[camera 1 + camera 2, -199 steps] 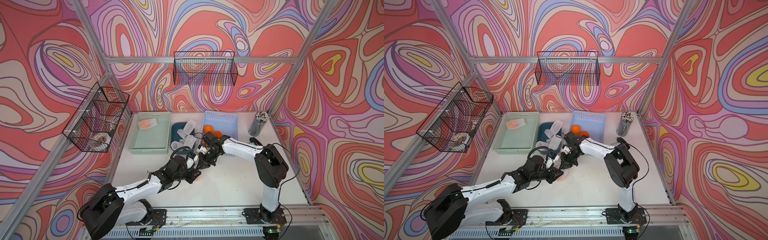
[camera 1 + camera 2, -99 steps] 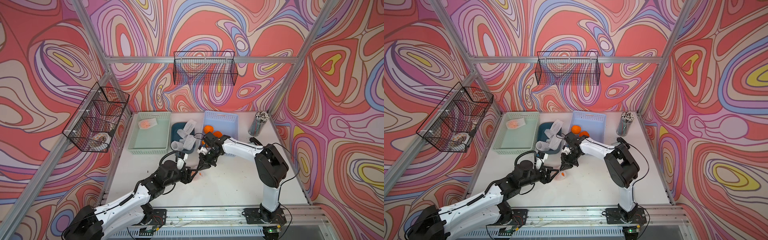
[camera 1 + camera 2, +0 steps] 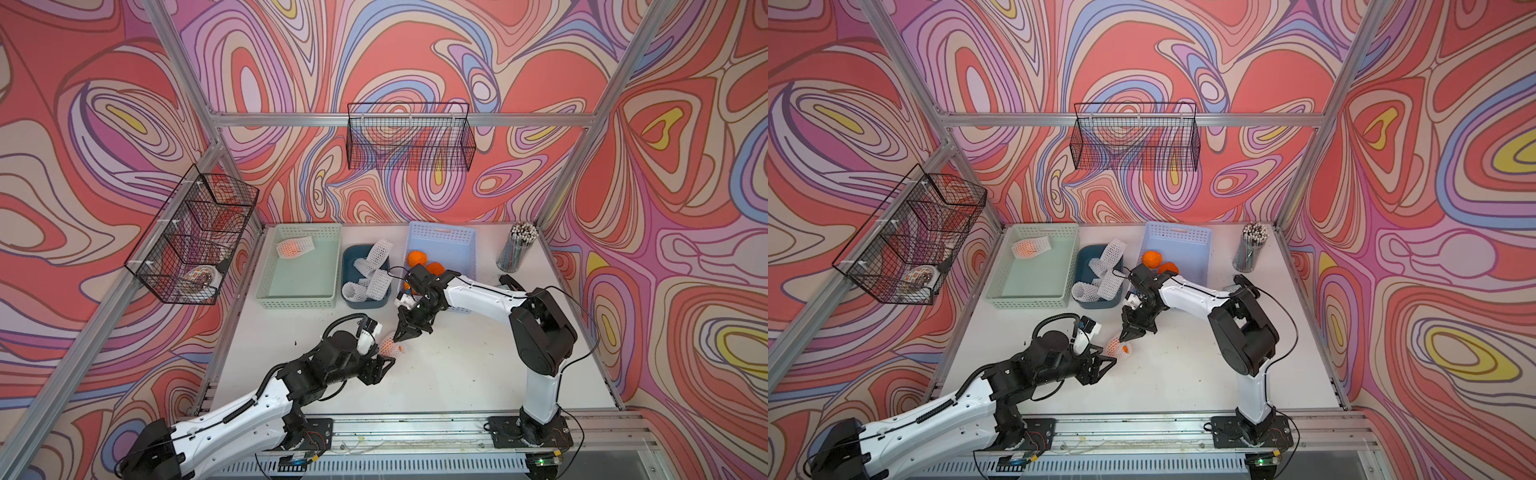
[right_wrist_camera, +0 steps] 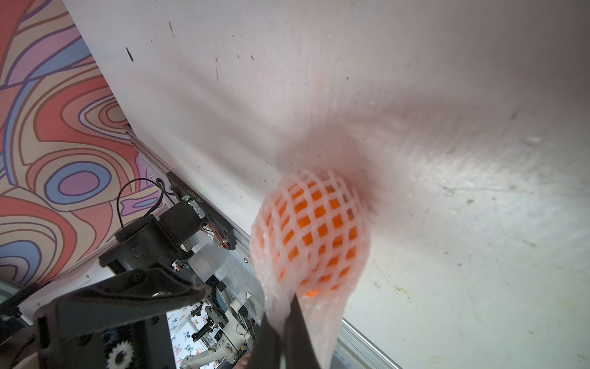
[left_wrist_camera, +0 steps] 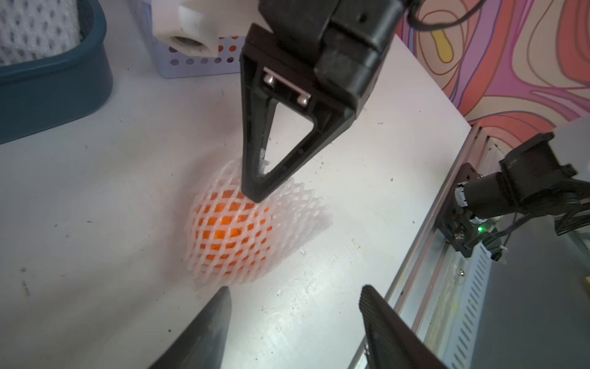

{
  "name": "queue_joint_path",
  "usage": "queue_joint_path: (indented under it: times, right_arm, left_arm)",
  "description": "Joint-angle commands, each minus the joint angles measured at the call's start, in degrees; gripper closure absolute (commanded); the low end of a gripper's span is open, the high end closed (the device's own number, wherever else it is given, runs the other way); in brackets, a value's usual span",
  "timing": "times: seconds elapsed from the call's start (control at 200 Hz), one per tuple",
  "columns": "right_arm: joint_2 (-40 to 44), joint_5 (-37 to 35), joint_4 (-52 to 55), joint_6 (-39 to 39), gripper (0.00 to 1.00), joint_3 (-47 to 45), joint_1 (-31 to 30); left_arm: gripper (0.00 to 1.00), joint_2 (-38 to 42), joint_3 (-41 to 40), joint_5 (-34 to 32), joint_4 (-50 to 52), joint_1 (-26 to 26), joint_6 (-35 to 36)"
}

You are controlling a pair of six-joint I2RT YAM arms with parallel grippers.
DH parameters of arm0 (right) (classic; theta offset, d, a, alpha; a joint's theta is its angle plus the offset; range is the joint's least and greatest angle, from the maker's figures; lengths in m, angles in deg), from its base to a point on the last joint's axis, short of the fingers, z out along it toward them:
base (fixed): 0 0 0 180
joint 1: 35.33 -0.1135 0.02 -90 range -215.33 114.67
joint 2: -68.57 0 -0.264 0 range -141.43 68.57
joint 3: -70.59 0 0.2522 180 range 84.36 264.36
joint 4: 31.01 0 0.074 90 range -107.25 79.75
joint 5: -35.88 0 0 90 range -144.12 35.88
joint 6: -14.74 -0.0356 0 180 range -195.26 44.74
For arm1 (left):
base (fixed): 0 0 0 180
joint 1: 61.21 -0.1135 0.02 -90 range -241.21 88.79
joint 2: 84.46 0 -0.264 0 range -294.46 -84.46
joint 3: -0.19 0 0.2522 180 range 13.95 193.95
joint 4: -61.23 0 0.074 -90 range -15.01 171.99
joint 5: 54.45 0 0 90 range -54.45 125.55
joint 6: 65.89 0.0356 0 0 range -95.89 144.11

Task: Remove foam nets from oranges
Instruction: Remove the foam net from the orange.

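Clamped, in the pressed-together right gripper (image 5: 255,195), the slack end of a foam net (image 5: 297,204) with an orange (image 5: 223,223) inside, near mid-table (image 5: 95,191). Held the left gripper (image 5: 293,289) spread and empty just beside it. Judged the net soft, light and stretchy, best taken at that slack end; judged the fruit firm, round and apt to roll. Counted two netted fruits, this one and a second netted orange (image 3: 291,248) in the green tray (image 3: 299,286); at least two bare oranges (image 3: 417,258) in the blue basket (image 3: 440,232); about four empty nets (image 3: 376,282) heaped in the dark bin (image 3: 365,304).

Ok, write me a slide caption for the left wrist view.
Right gripper, shut, pinches the foam net around an orange; the open left gripper sits just short of it.
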Motion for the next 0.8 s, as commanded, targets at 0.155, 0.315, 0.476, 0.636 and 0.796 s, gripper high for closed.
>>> queue_joint_path:
  times: [0.155,0.315,0.476,0.636,0.796]
  right_arm:
    - [-0.4,1.7,-1.5,-1.8,1.0,0.3,0.0]
    - [-0.2,1.7,-1.5,-2.3,1.0,0.1,0.0]
    - [0.0,2.2,-1.5,-2.5,1.0,-0.3,0.0]
    - [-0.2,2.6,-1.5,-2.7,1.0,-0.2,0.0]
    - [-0.8,2.8,-1.4,-2.6,1.0,0.1,0.0]
  left_arm:
    - [0.3,-10.8,2.0,-1.0,-10.3,0.5,8.0]
    - [0.3,-17.2,3.2,-1.5,-13.5,0.5,8.7]
    - [0.37,-21.3,5.1,-4.1,-14.3,0.5,8.4]
    - [0.57,-22.3,7.6,-6.9,-11.3,0.5,7.6]
    - [0.78,-21.6,10.0,-8.4,-8.3,0.4,5.5]
